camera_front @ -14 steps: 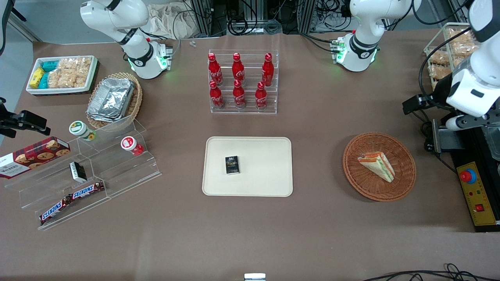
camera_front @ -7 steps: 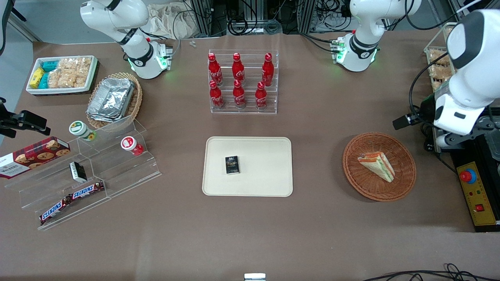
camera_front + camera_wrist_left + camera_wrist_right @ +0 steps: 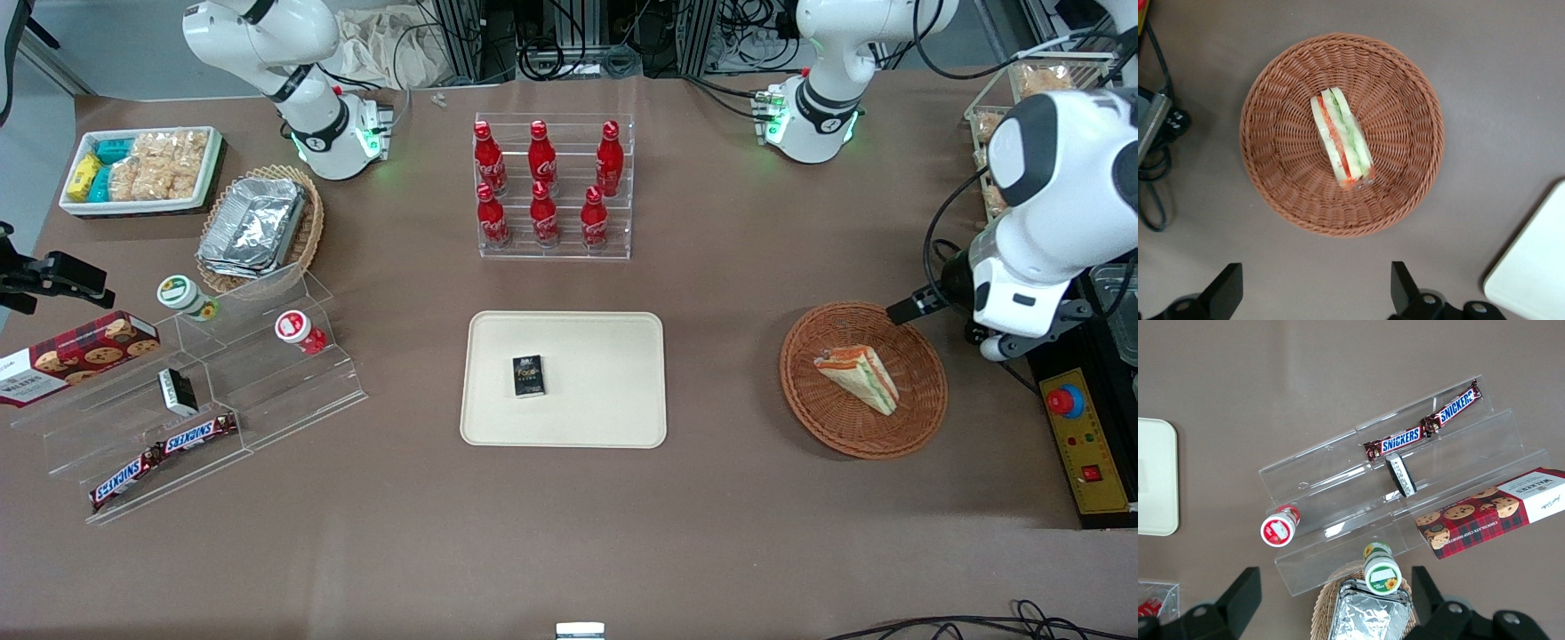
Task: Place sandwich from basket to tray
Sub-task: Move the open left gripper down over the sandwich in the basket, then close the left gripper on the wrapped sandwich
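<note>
Wrist view: my claw (image 3: 1315, 293) is spread wide, hovering above the counter (image 3: 1485, 80) just beside the basket (image 3: 1405, 87), sandwich (image 3: 1341, 142) lying inside.

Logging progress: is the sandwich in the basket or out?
In: the sandwich lies inside the basket; the open gripper hangs above, beside its rim.

SNICKERS on 2 bars (image 3: 1425, 429); WALKERS on red cookie box (image 3: 1491, 513); Coca-Cola script on bottles (image 3: 542, 182).
</note>
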You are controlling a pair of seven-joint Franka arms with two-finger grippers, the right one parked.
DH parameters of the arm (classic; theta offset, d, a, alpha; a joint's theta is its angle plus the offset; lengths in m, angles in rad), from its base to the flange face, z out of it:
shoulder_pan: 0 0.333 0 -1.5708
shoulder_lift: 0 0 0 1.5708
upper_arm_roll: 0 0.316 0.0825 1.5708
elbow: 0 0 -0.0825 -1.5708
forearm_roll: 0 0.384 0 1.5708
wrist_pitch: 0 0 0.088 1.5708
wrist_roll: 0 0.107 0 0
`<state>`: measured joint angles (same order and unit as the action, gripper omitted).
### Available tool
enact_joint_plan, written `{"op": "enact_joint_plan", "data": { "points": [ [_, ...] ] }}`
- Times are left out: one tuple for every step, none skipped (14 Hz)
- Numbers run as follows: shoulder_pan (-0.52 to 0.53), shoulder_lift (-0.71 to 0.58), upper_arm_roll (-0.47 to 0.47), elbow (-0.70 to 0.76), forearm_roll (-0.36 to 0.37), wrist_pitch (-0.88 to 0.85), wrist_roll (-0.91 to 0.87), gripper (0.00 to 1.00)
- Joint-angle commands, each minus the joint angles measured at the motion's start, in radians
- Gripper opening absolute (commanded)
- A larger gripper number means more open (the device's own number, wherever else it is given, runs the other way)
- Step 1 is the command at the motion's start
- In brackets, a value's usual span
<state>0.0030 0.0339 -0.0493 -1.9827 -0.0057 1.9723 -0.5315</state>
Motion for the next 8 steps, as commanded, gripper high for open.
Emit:
{"op": "enact_joint_plan", "data": {
  "points": [
    [0.003,0.035,-0.006,-0.051,0.009,0.098,-0.082,1.00],
    [0.003,0.052,-0.006,-0.068,0.009,0.138,-0.109,1.00],
    [0.003,0.076,-0.006,-0.086,0.009,0.182,-0.139,1.00],
    [0.003,0.099,-0.006,-0.099,0.010,0.218,-0.171,1.00],
    [0.003,0.128,-0.006,-0.103,0.013,0.246,-0.201,1.00],
    [0.003,0.153,-0.006,-0.105,0.015,0.272,-0.228,1.00],
    [0.003,0.175,-0.006,-0.105,0.015,0.292,-0.246,1.00],
    [0.002,0.190,-0.006,-0.105,0.015,0.307,-0.260,1.00]
  ]
}}
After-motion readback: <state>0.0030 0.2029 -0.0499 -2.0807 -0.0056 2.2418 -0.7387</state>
